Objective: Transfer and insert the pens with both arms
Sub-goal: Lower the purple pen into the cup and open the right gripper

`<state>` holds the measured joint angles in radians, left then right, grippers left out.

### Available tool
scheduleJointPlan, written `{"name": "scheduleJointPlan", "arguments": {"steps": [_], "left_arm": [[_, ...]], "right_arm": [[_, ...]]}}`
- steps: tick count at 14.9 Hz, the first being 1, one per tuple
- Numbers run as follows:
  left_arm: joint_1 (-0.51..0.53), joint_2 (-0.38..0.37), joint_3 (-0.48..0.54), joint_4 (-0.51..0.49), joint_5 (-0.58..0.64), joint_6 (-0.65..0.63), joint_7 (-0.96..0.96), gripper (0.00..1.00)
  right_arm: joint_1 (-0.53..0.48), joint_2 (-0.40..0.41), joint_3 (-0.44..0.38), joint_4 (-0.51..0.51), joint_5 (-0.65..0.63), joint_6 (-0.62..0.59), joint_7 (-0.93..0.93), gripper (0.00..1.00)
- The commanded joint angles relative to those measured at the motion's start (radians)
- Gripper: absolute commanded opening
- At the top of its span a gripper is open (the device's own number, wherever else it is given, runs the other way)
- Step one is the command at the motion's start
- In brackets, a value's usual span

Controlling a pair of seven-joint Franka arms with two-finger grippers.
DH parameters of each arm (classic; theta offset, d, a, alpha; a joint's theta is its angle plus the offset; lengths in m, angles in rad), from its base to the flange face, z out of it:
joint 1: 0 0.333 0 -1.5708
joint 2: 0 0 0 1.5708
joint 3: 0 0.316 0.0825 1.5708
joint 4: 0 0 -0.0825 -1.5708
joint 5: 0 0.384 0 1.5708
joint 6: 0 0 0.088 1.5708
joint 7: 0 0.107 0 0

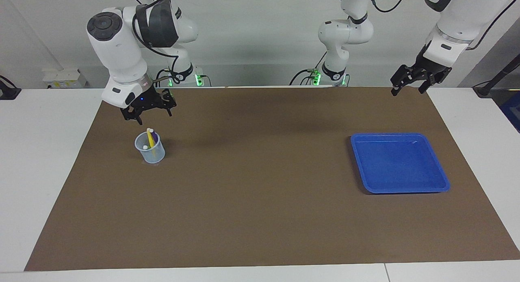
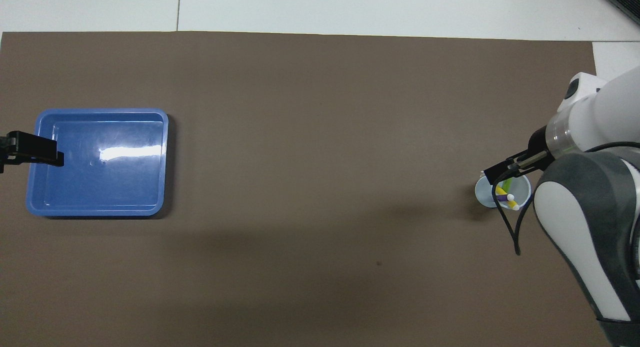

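Note:
A small translucent cup (image 1: 150,151) stands on the brown mat toward the right arm's end of the table. In it stand the yellow pen (image 1: 150,138) and the purple pen (image 1: 154,136), with a whitish pen end (image 1: 145,146) beside them. The overhead view shows the cup (image 2: 484,192) with the yellow pen (image 2: 501,191) and the lime green pen (image 2: 508,184) inside. My right gripper (image 1: 154,116) hangs open and empty just above the cup; it also shows in the overhead view (image 2: 505,173). My left gripper (image 1: 409,87) is open, empty and raised, partly over the tray's edge in the overhead view (image 2: 30,154).
A blue tray (image 1: 400,135) with nothing in it lies on the mat toward the left arm's end; it also shows in the overhead view (image 2: 100,111). The brown mat (image 1: 260,200) covers most of the white table.

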<state>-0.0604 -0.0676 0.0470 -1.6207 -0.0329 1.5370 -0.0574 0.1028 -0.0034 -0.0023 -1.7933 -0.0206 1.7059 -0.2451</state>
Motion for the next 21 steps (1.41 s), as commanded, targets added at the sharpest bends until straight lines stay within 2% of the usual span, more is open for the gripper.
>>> {"name": "scheduleJointPlan", "arguments": {"steps": [1,10,14,21], "left_arm": [[-0.001,-0.021,0.007,-0.022,-0.004,-0.005,0.008,1.00],[0.007,-0.020,0.004,-0.021,0.019,0.006,0.010,1.00],[0.008,-0.021,0.002,-0.021,0.018,0.006,0.010,1.00],[0.008,-0.021,0.002,-0.021,0.018,0.006,0.010,1.00]], "right_arm": [[0.002,-0.029,-0.007,-0.031,0.024,0.009,0.017,1.00],[-0.058,-0.007,0.004,-0.006,0.013,0.037,-0.014,1.00],[-0.127,-0.006,0.076,0.002,0.010,0.031,-0.014,1.00],[-0.126,-0.010,0.084,0.009,0.021,0.000,-0.003,1.00]]}}
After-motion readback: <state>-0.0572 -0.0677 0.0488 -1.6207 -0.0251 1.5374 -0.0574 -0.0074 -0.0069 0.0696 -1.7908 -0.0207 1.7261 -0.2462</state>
